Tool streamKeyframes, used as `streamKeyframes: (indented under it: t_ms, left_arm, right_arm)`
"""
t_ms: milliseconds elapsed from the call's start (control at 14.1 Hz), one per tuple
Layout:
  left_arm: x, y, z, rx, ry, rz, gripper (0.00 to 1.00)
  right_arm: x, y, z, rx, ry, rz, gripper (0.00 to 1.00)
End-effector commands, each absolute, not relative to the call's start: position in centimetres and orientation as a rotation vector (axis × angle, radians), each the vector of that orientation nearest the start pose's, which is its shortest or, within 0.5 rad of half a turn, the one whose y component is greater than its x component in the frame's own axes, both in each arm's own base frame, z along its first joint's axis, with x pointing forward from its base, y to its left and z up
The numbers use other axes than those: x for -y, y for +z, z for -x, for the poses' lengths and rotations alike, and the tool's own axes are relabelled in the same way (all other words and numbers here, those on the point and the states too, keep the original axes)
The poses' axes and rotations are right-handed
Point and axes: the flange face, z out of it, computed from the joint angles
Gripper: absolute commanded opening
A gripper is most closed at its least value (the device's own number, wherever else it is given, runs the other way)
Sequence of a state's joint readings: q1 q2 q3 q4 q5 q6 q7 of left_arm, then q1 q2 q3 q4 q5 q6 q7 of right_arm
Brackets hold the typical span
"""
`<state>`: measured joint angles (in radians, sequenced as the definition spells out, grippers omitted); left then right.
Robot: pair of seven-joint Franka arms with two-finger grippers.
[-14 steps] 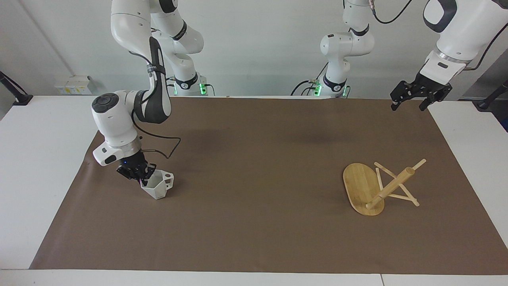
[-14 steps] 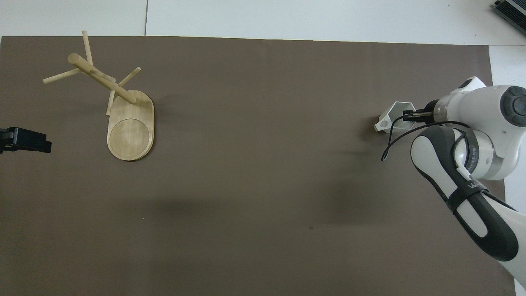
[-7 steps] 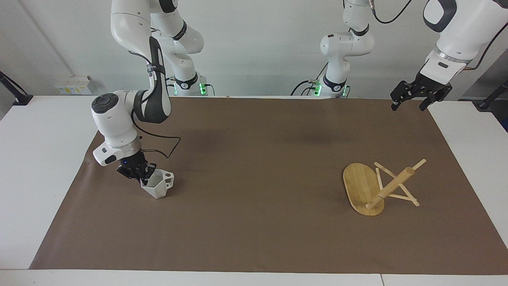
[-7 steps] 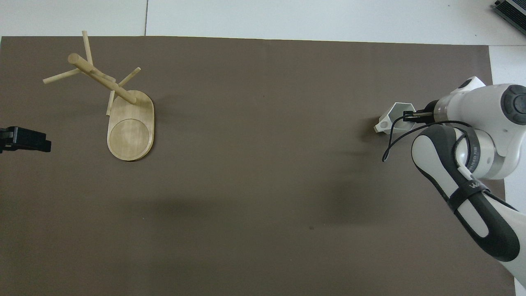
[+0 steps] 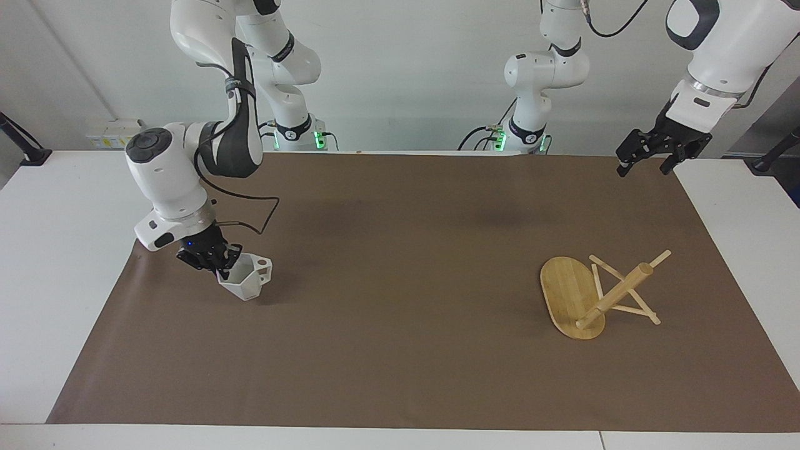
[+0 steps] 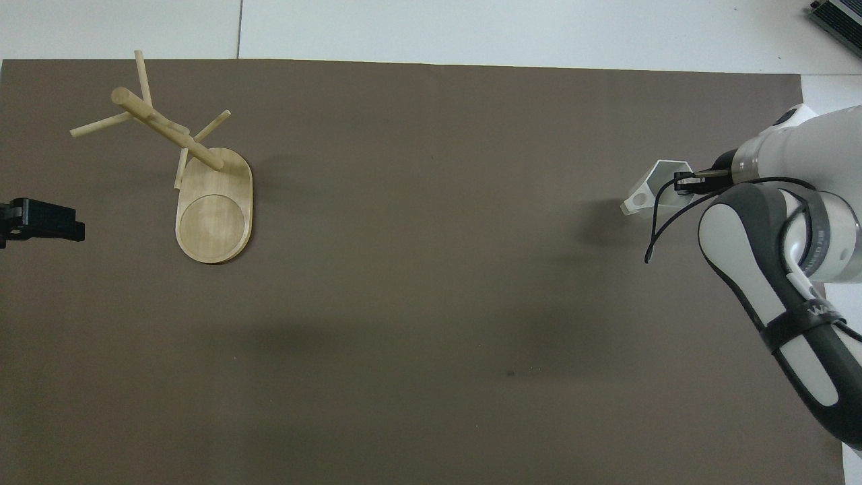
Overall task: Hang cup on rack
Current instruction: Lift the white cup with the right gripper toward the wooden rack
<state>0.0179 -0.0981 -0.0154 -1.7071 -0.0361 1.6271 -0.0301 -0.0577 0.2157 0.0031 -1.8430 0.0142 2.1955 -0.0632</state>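
Brown table mat (image 5: pixel 400 300): right gripper (image 5: pixel 220 267) is pinching the faceted white mug (image 5: pixel 245 279) by its rim, needing steady carriage toward the upright bamboo mug tree (image 5: pixel 594 294); left gripper (image 5: pixel 654 157) is waiting wide.

We see the rack (image 5: pixel 584 294) standing upright on the mat (image 5: pixel 400 262) at the left arm's end of the table, its post and pegs pointing up from the base. Well apart, at the right arm's end, the cup (image 5: pixel 247 279) hangs tilted over the mat from the right gripper (image 5: pixel 215 264). The left gripper (image 5: pixel 647 159) waits over the mat's edge at the left arm's end
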Motion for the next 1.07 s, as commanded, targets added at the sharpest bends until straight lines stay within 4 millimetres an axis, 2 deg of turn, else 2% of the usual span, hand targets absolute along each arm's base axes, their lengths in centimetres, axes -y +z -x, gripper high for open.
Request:
streamKeyframes:
  t_ms: [0, 284, 639, 781, 994]
  left_arm:
    - [0.5, 61.8, -52.1, 0.079, -0.050, 3.190, 1.00]
    - [0.7, 61.8, -52.0, 0.145, -0.042, 3.211, 1.00]
    - [1.0, 61.8, -52.0, 0.213, -0.030, 3.234, 1.00]
    - [1.1, 61.8, -51.9, 0.254, -0.024, 3.243, 1.00]
    - [1.2, 61.7, -51.8, 0.293, 0.002, 3.253, 1.00]
  right_arm:
    - [3.2, 46.7, -61.7, -0.013, -0.205, 3.130, 0.00]
    - [3.2, 52.7, -59.7, -0.017, -0.174, 3.133, 0.00]
    - [2.8, 59.1, -56.8, -0.018, -0.138, 3.129, 0.00]
    - [2.8, 60.4, -56.0, -0.017, -0.105, 3.125, 0.00]
    - [1.9, 60.6, -55.5, -0.048, -0.065, 2.987, 0.00]
